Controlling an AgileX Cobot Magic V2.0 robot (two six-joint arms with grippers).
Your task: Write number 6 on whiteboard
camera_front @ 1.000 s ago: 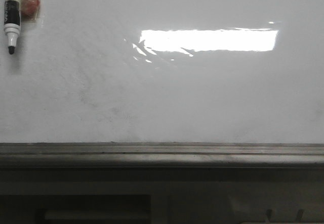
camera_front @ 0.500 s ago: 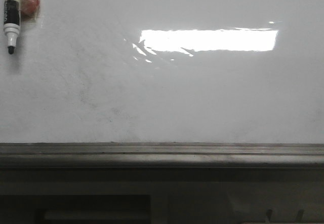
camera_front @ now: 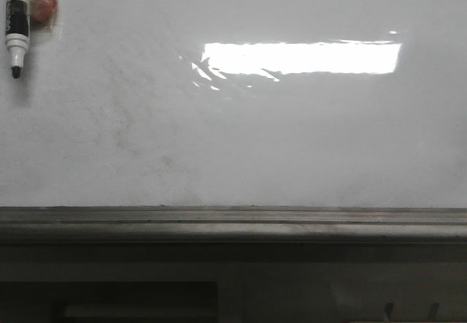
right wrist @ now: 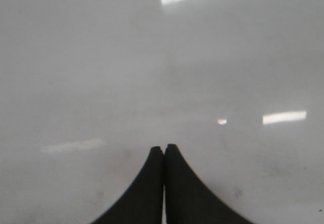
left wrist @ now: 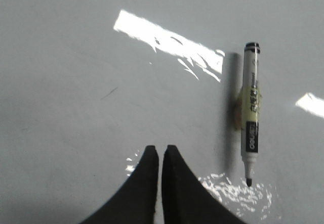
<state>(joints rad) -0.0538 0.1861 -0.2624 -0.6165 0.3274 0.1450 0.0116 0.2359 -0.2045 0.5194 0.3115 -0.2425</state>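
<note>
Whiteboard [camera_front: 292,141] filling the front view, glossy white-grey, smudged faintly grey and carrying a bright rectangular light reflection [camera_front: 300,57] upper centre. Grey metal ledge [camera_front: 233,221] running along its bottom edge, dark shadowed area below. No drawn 6 seen on the board. Marker [camera_front: 16,28] fixed upright at the upper left corner, dark tip down, yellowish tape and a reddish blob behind it; barrel print too small to read. Left gripper [left wrist: 160,155] facing the board near the marker [left wrist: 251,115], fingers pressed almost together, gripping nothing. Right gripper [right wrist: 163,153] likewise pressed together and empty, before bare board.
</note>
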